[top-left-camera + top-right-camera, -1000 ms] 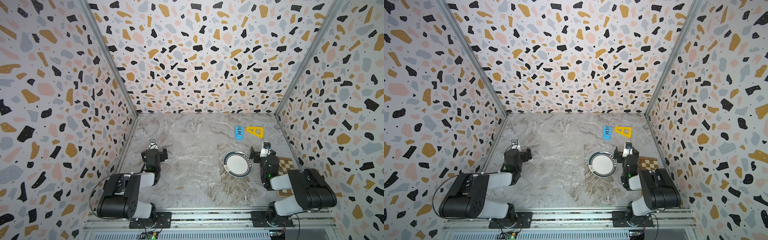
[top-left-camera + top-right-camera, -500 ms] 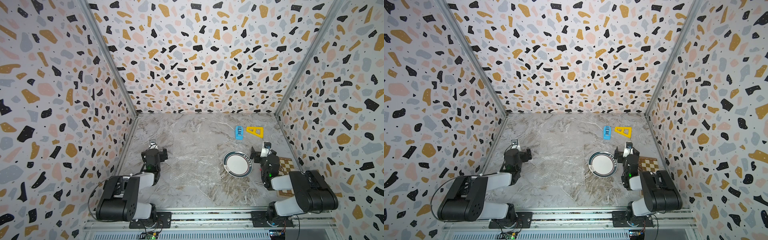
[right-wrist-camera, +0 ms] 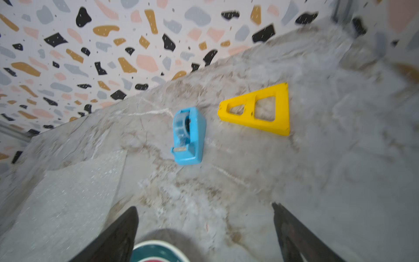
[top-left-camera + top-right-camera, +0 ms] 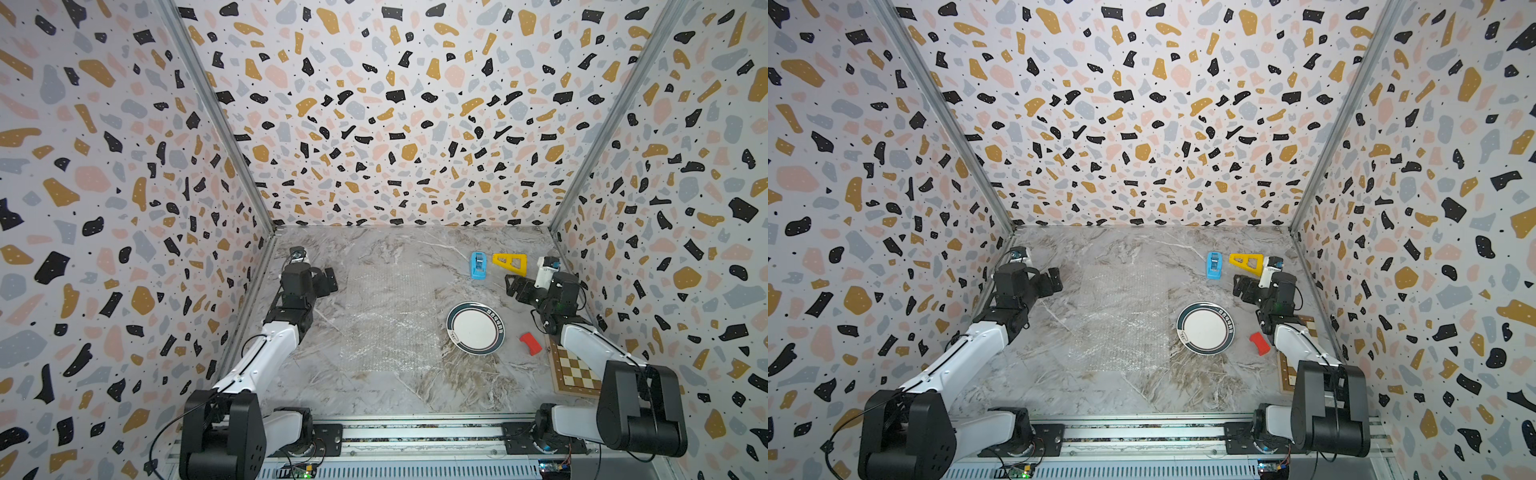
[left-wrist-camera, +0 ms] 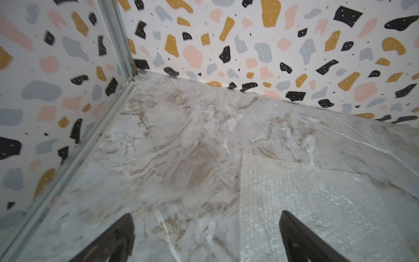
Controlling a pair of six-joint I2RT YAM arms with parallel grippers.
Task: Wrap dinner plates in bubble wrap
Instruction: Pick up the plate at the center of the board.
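We find the plate (image 4: 476, 328) beside the bubble wrap (image 4: 390, 316), toward the counter's (image 4: 374, 395) front edge from the right hand (image 4: 516, 286), which stands wide apart and empty.

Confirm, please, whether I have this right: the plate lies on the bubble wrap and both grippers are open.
No: the plate lies on the bare table beside the bubble wrap, as both top views show; the left gripper and right gripper are open.

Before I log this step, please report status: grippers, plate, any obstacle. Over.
Left gripper open, right gripper open, both empty. Plate unwrapped, beside bubble wrap. Red block near plate.
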